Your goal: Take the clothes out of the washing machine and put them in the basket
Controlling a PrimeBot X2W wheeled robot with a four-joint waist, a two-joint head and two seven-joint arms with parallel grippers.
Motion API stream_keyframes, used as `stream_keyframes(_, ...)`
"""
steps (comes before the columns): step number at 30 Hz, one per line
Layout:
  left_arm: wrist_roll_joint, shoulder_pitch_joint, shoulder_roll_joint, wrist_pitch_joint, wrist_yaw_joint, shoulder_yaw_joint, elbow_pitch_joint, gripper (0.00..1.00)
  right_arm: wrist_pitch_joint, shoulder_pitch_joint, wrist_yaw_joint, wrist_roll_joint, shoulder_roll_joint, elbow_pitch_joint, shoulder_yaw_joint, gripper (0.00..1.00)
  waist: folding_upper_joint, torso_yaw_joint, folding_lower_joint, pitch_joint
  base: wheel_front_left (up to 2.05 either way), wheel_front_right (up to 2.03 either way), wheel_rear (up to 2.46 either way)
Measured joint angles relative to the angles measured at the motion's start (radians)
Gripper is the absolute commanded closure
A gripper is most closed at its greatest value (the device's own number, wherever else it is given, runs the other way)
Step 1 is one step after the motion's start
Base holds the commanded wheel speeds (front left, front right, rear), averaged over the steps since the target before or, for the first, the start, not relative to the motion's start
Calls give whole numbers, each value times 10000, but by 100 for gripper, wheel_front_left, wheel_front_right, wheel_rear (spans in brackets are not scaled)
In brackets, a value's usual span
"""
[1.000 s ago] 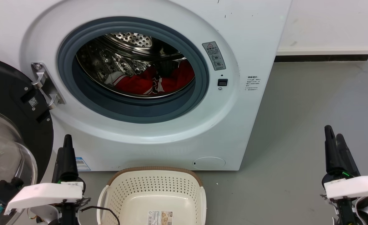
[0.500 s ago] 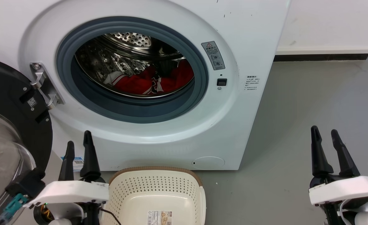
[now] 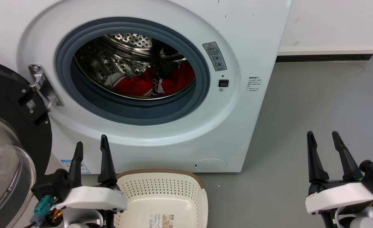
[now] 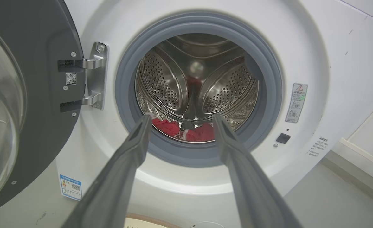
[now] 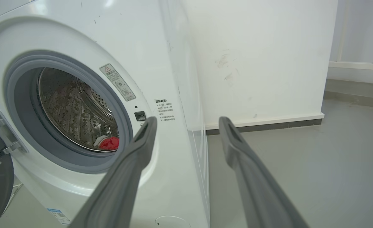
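The clothes (image 3: 142,85) lie low in the drum (image 3: 126,41) of the washing machine (image 3: 173,136), and the basket (image 3: 161,172) stands on the floor just in front of the machine with no garment showing in it. Your left gripper (image 3: 91,141) hangs beside the basket's left rim with its jaws spread, and in its wrist view they frame the red heap. Your right gripper (image 3: 322,134) is well off to the right, jaws spread too. The left arm looks better placed for the reach. Go in over the grey rubber rim (image 3: 135,115) without dragging on it and keep clear of the open door (image 3: 2,95). Dip to the fabric and close on a thick fold, not a loose edge.
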Motion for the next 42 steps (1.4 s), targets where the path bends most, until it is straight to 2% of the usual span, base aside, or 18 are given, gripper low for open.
stream_keyframes(8,612,41,192,-197,374,-445,255,0,-194,81,0,-1095,0,-27,36,0,0,-24,0,3,0,0,0)
stream_keyframes(17,1448,97,282,-433,21,-717,980,0,-453,113,0,-2460,0,-25,4,0,0,-82,0,-3,0,0,0)
stream_keyframes(19,1921,95,320,-539,23,-809,1018,0,-543,123,0,-2878,0,-79,0,0,0,-104,0,19,0,0,0)
stream_keyframes(28,2539,98,290,-719,56,-851,903,0,-721,141,2,-3595,-2,-198,0,0,0,-115,0,35,0,0,0)
stream_keyframes(37,3035,288,90,-892,-364,-537,692,0,-894,192,2,-3375,-2,-151,-117,0,0,-105,0,37,0,0,0)
stream_keyframes(38,3294,350,6,-930,-508,-433,639,0,-968,247,2,-2817,-2,-15,-153,0,0,-107,0,28,0,0,0)
stream_keyframes(42,3572,441,-121,-999,-604,-257,564,0,-1020,296,2,-2119,-4,387,-90,0,0,-106,0,22,0,0,0)
